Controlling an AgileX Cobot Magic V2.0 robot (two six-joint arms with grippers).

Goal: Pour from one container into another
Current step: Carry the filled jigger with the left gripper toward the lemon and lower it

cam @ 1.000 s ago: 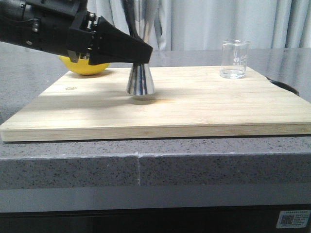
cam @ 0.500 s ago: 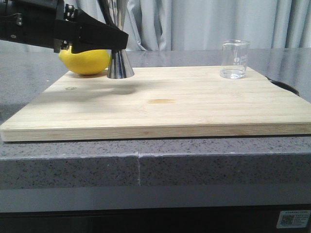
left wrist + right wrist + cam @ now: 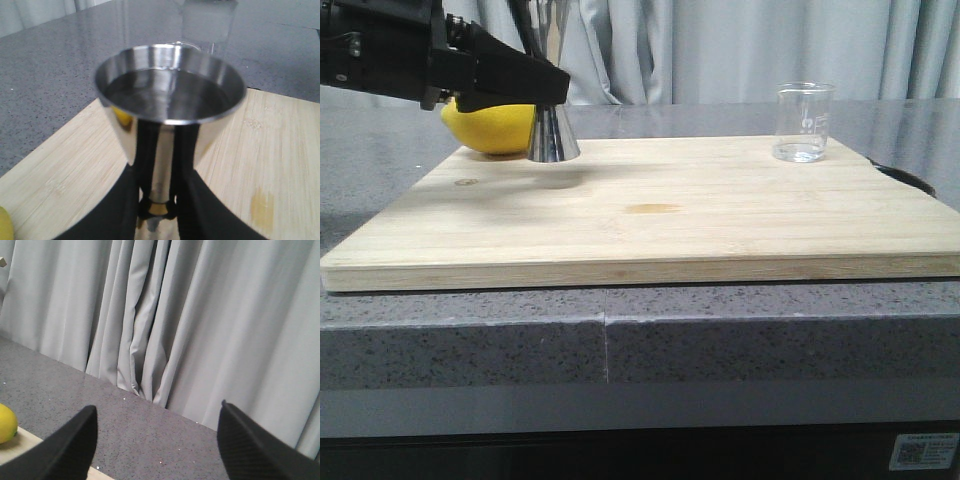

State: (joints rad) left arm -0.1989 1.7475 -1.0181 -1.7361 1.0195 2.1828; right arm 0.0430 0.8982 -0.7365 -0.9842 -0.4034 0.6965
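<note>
Left claw: clamped on steel jigger at waist, upright.
Change: jigger moved off board centre, now just beside lemon, far from glass beaker.
Meaning: pour prob done; jigger holds liquid.
Right claw: wide apart, empty.

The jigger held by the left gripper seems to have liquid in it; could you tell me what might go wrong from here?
1. The jigger, gripped at its narrow waist by the left gripper, holds liquid near the rim; a tilt or jolt could spill it on the cutting board.
2. It sits close to the lemon, so a further leftward move might bump it.
3. The beaker stands far across the board, a long carry.
</note>
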